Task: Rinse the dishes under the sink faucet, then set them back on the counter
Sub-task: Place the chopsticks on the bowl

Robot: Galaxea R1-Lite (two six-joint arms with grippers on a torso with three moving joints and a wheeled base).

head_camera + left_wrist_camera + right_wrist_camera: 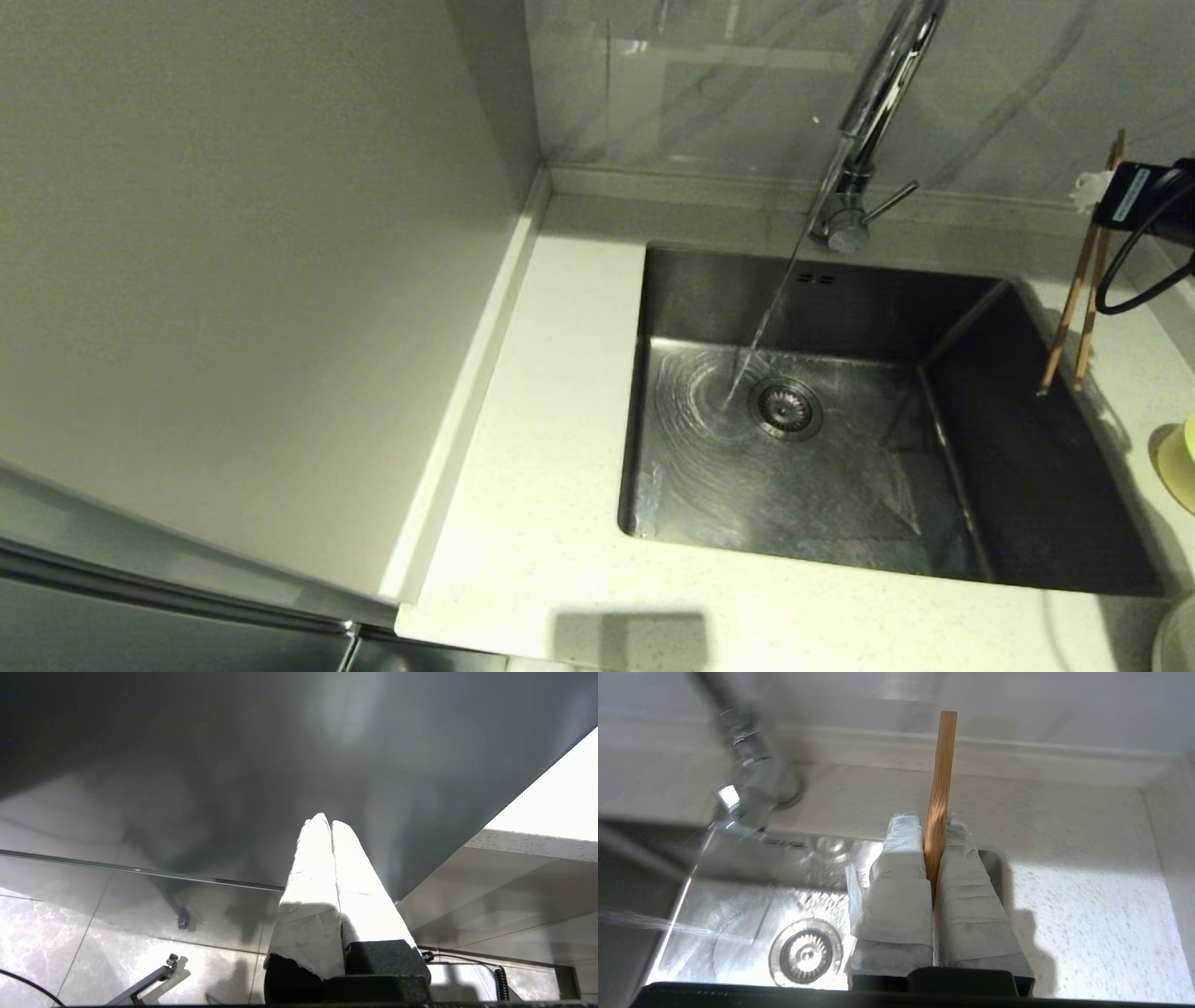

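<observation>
Two thin brown wooden chopsticks (1083, 280) hang near the right edge of the head view, clamped near their upper ends by the right gripper (1094, 191), whose padded jaws are closed tight on them; the wrist view shows the wood pinched between the wrapped fingers (896, 877). Their lower tips dangle over the right rim of the square brushed steel sink (1055, 485), well apart from the stream of water (766, 317) falling from the tall chrome faucet (873, 103) toward the round drain strainer (786, 408) in mid frame. Such sticks are light, stiff and narrow, and once wet they will likely turn slippery, so a pinch high on the thick ends, both sticks side by side, seems the safest hold; one could pivot or slide out if the grip loosens. At the far right edge a pale yellow-green bowl (1181, 462) sits on the white speckled counter (541, 523). Below the worktop the left gripper (327, 823) is parked, fingers pressed together on nothing
</observation>
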